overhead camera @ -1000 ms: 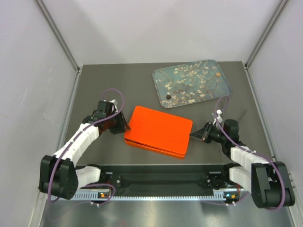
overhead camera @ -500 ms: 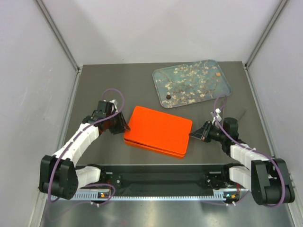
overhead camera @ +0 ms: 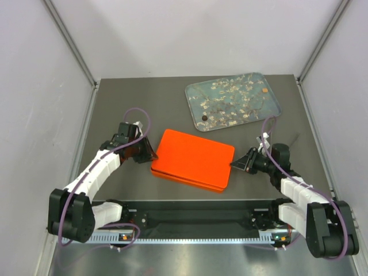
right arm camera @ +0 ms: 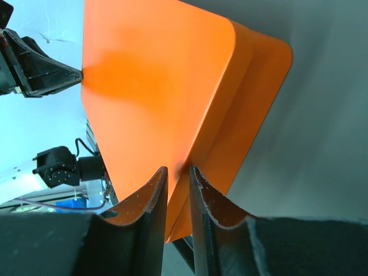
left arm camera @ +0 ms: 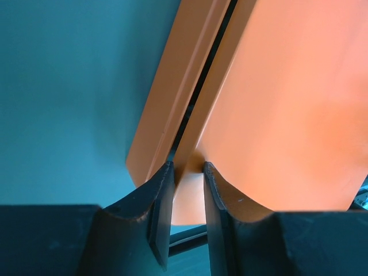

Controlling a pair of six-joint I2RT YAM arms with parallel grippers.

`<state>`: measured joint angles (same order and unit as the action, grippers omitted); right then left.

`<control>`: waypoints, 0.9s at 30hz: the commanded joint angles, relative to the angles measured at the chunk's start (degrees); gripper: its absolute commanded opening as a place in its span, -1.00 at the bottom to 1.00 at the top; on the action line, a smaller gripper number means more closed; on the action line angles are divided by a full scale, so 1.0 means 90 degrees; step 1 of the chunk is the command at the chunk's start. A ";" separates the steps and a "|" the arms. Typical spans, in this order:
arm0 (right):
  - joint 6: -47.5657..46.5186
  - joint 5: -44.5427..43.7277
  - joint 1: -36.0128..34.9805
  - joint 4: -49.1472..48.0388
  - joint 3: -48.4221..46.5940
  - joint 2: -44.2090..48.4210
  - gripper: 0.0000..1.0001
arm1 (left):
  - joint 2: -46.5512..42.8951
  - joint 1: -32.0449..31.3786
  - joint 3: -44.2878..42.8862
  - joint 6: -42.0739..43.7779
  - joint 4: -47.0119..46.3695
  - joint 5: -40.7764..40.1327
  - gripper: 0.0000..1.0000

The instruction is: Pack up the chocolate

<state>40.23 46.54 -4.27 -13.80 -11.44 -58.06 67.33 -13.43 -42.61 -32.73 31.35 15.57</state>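
A closed orange box (overhead camera: pixel 192 158) lies mid-table. My left gripper (overhead camera: pixel 152 156) is at its left edge, and in the left wrist view (left arm camera: pixel 188 168) the jaws are part open at the lid's rim (left arm camera: pixel 190 132). My right gripper (overhead camera: pixel 232 164) is at the right edge, and in the right wrist view (right arm camera: pixel 178 169) it is slightly open at the lid's rim (right arm camera: pixel 218 126). A dark brown round chocolate (overhead camera: pixel 203 117) and a pale tan square one (overhead camera: pixel 265 89) lie on the blossom-print tray (overhead camera: pixel 230 103). The box's inside is hidden.
The tray sits at the back right of the grey table, beyond the box. Grey walls enclose the table on the left, right and back. A rail (overhead camera: pixel 195 221) with the arm bases runs along the near edge.
Almost nothing. The right arm's forearm shifted slightly. The box and both grippers stay in place.
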 commanded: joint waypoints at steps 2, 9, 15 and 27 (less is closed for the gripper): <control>-0.0075 0.0141 -0.0170 -0.0078 -0.0281 0.0123 -0.57 | -0.0215 -0.0012 0.0018 -0.0142 0.0100 0.0096 -0.39; -0.0026 0.0121 -0.0277 -0.0233 -0.0262 -0.0013 -0.58 | -0.0401 -0.0012 0.0027 -0.0143 0.0266 -0.0080 -0.43; 0.0003 0.0073 -0.0355 -0.0254 -0.0213 0.0016 -0.57 | -0.0469 -0.0021 -0.0021 -0.0269 0.0471 -0.0539 -0.50; -0.0036 0.0014 -0.0385 -0.0312 -0.0164 -0.0052 -0.56 | -0.0655 -0.0031 -0.0051 -0.0387 0.0501 -0.0841 0.12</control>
<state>40.49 46.13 -6.70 -14.02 -11.44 -58.24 63.09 -13.56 -42.52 -35.77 35.33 9.76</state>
